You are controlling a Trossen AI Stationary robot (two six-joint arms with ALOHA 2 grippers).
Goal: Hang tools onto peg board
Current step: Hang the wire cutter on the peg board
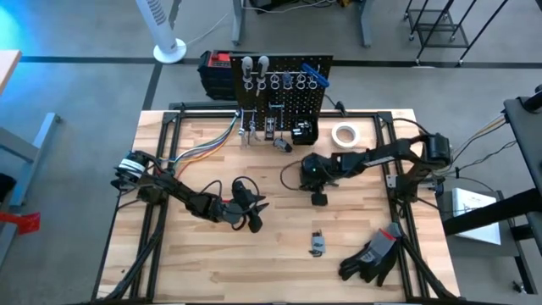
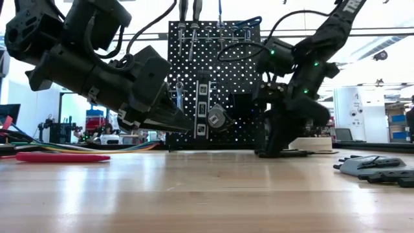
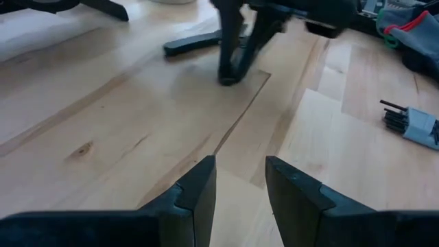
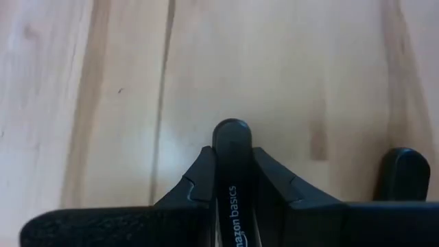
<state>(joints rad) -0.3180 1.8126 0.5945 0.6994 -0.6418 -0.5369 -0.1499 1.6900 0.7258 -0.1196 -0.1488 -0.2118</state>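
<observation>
My right gripper [image 1: 319, 195] stands in the middle of the table, in front of the peg board [image 1: 284, 85], pointing steeply down and shut on black-handled pliers [image 4: 232, 137]. Seen from above, the gripper hides most of the pliers. Several tools hang from the peg board's hooks [image 2: 217, 84]. My left gripper [image 1: 254, 212] hovers low over the table to the left, pointing toward the right arm; its fingers [image 3: 240, 168] are open with only bare wood between them. A small grey hex key set [image 1: 317, 244] lies flat on the table nearer the front. My right gripper pinches one black pliers handle, the one with white lettering, between its two fingers near its rounded free end [image 4: 232, 134]. The handle runs along the fingers and pokes out just past their tips. The fingers come from above, slanting down. The second handle [image 4: 405, 171] stands free to one side.
Black and grey gloves [image 1: 373, 254] lie at the front right. A white tape roll [image 1: 344, 134] sits right of the peg board's foot. A red-and-black box [image 1: 216, 68] stands behind the board's left side. Coloured cables [image 1: 203, 152] run across the far left.
</observation>
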